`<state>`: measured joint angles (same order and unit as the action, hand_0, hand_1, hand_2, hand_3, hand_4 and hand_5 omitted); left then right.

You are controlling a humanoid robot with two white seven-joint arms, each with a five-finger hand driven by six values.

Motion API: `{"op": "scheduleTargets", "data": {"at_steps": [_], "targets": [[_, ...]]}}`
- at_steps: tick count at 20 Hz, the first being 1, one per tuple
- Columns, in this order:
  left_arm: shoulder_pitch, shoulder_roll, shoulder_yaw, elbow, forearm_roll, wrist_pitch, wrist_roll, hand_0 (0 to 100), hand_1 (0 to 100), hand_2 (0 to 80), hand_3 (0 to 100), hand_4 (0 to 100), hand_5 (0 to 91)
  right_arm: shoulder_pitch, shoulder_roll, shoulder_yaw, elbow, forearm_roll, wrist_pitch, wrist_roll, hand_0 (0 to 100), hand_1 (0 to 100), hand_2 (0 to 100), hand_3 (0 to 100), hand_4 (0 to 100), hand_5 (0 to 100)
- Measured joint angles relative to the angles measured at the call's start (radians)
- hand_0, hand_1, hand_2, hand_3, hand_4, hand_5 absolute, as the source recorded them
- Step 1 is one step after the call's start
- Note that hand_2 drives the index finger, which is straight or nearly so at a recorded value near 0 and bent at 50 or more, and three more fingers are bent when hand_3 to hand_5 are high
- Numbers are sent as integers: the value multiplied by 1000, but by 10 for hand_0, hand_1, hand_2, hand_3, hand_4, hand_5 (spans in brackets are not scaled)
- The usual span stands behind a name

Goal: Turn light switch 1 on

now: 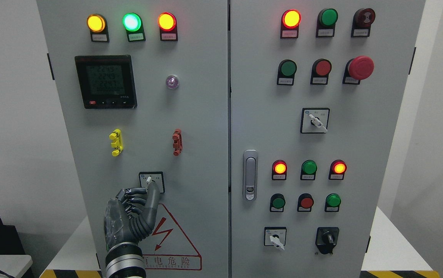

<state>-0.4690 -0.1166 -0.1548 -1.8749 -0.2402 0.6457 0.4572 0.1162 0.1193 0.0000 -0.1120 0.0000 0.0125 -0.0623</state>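
Light switch 1 is a small rotary selector (151, 181) on a white plate, low on the grey cabinet's left door (198, 116). Its white knob (149, 179) points up, leaning slightly left. My left hand (146, 189), dark with jointed fingers, rises from the bottom edge just below the switch. The thumb (153, 195) reaches up to the knob's right side, and the curled fingers close in from the left, pinching the knob. The hand hides the plate's lower left corner. No right arm shows.
Above the switch sit a yellow clip (116, 142), a red clip (177, 141), a digital meter (105, 81) and three lit lamps (132, 22). The right door carries a handle (250, 175), push buttons, an emergency stop (361, 67) and more selectors (314, 120). A shock warning triangle (171, 239) is beside my wrist.
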Motion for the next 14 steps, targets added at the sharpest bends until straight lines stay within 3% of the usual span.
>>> {"op": "scheduleTargets", "data": {"at_steps": [14], "targets": [[-13, 0, -1, 5, 5, 15, -1, 333, 361, 487, 747, 846, 879, 0, 0, 0, 0, 0, 0, 0, 120, 389, 0, 0, 0, 0]]}}
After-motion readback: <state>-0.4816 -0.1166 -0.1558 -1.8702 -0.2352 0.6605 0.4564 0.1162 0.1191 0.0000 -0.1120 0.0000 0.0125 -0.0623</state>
